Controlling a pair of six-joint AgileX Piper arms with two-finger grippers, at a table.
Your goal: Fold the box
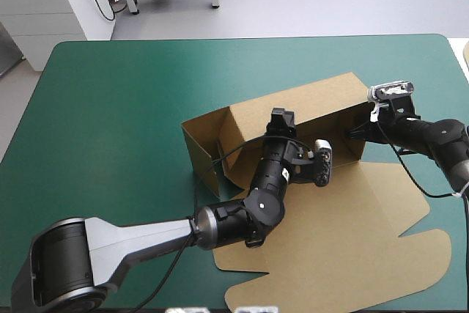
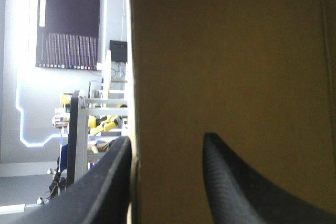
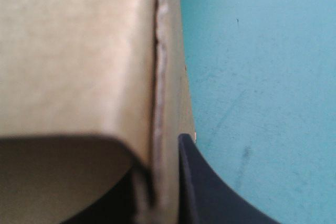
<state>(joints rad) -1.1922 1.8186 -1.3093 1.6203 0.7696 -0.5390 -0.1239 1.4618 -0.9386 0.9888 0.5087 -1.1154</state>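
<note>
The brown box (image 1: 293,104) stands mid-table with its back and side walls raised and its lid (image 1: 352,232) lying flat toward the front right. My left gripper (image 1: 282,124) reaches over the lid into the box. In the left wrist view the left gripper (image 2: 167,137) is open, and the edge of an upright wall (image 2: 236,51) stands between its fingers, close to one of them. My right gripper (image 1: 357,131) is at the box's right end. There the right gripper (image 3: 157,145) is shut on the doubled wall (image 3: 79,51); one finger (image 3: 202,187) shows outside and the other is hidden behind the board.
The teal-green cover (image 1: 110,108) stretches wide to the left of and beyond the box. The flat lid's cut flaps (image 1: 418,262) reach close to the table's front right edge. My left arm (image 1: 146,243) lies across the front left of the table.
</note>
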